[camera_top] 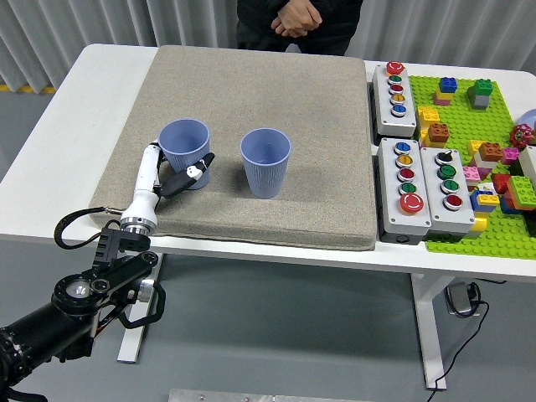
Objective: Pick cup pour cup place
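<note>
On the grey mat (251, 100), the left robot hand (172, 172) clasps the left blue cup (185, 151).

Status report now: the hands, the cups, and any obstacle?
Left hand closed around left cup, cup upright on the mat. Right hand out of view. Second cup stands apart to its right. Nothing between the cups.

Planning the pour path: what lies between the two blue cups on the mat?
Nothing; the head view shows only bare grey mat between the left cup, at the left hand, and the right cup.
</note>
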You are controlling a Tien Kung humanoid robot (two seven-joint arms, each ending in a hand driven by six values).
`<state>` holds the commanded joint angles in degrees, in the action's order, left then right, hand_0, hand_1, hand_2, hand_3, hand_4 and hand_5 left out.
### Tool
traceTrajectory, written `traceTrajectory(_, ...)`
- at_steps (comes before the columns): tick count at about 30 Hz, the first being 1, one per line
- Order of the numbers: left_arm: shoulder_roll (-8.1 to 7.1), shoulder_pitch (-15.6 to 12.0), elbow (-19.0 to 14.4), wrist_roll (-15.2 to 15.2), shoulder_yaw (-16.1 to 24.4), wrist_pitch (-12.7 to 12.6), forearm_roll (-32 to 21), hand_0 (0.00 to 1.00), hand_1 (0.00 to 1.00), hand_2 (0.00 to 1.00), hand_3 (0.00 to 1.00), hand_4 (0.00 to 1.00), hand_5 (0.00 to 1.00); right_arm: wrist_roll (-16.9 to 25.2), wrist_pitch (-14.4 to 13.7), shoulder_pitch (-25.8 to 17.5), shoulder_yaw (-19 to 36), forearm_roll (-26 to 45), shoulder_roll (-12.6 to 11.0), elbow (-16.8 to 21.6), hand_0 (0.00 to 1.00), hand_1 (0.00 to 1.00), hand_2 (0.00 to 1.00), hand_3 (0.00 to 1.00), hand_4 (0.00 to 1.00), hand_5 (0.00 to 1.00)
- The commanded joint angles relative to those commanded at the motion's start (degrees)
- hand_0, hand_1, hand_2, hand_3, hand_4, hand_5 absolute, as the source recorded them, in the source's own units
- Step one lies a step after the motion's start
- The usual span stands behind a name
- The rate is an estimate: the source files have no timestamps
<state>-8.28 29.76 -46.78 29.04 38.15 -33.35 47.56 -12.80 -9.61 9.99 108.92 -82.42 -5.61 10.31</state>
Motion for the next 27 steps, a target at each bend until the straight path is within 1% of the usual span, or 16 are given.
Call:
traceTrajectory(3,0.00,0.0,0.0,-0.1,0.2,0.1,0.3,0.688,0.713,0.806,0.768,0.907,0.470,0.0,0.0,0.0,0.0,0.0,0.0,0.0,0.694,0.615,0.588,0.592,0.002,0.241)
traceTrajectory(4,-0.03,-0.1,-0.1,-0.3,0.5,0.2,0.7,0.698,0.724,0.842,0.781,0.897,0.451,0.0,0.0,0.0,0.1,0.0,0.0,0.0,0.694,0.615,0.589,0.592,0.002,0.241)
traceTrajectory(9,-0.23,0.0,-0.4,-0.9,0.9,0.6,1.8,0.698,0.724,0.842,0.781,0.897,0.451,0.0,0.0,0.1,0.0,0.0,-0.1,0.0,0.694,0.615,0.589,0.592,0.002,0.241)
traceTrajectory(10,-0.26,0.0,-0.4,-1.0,1.0,0.9,2.1,0.714,0.741,0.873,0.813,0.910,0.465,0.1,0.0,0.2,0.0,0.1,-0.1,0.0,0.694,0.615,0.588,0.591,0.002,0.239)
traceTrajectory(15,-0.35,-0.1,-0.7,-1.7,1.3,1.7,3.4,0.714,0.741,0.873,0.813,0.910,0.465,0.1,-0.1,0.2,-0.1,0.2,-0.1,0.0,0.694,0.615,0.588,0.591,0.002,0.239)
traceTrajectory(16,-0.35,-0.1,-0.7,-1.8,1.4,1.7,3.6,0.746,0.759,0.913,0.904,0.932,0.482,0.1,-0.1,0.2,-0.1,0.2,-0.1,0.0,0.693,0.615,0.588,0.591,0.002,0.246)
traceTrajectory(18,-0.36,-0.1,-0.7,-1.9,1.4,1.7,3.7,0.746,0.759,0.913,0.904,0.932,0.482,0.1,-0.1,0.2,-0.1,0.2,-0.1,0.0,0.693,0.615,0.588,0.591,0.002,0.246)
traceTrajectory(21,-0.48,-0.4,-1.0,-2.3,1.6,2.5,4.3,0.746,0.759,0.913,0.904,0.932,0.482,0.1,-0.1,0.1,0.0,0.1,-0.1,0.0,0.693,0.615,0.588,0.591,0.002,0.246)
traceTrajectory(22,-0.55,-0.4,-1.0,-2.4,1.7,2.6,4.6,0.755,0.777,0.940,0.925,0.940,0.489,0.1,-0.1,0.1,0.0,0.1,0.0,0.0,0.693,0.615,0.588,0.590,0.002,0.240)
traceTrajectory(27,-0.84,-1.1,-1.6,-2.3,2.4,2.6,5.0,0.755,0.777,0.940,0.925,0.940,0.489,0.1,-0.1,0.0,0.1,0.1,0.0,0.0,0.693,0.615,0.588,0.590,0.002,0.240)
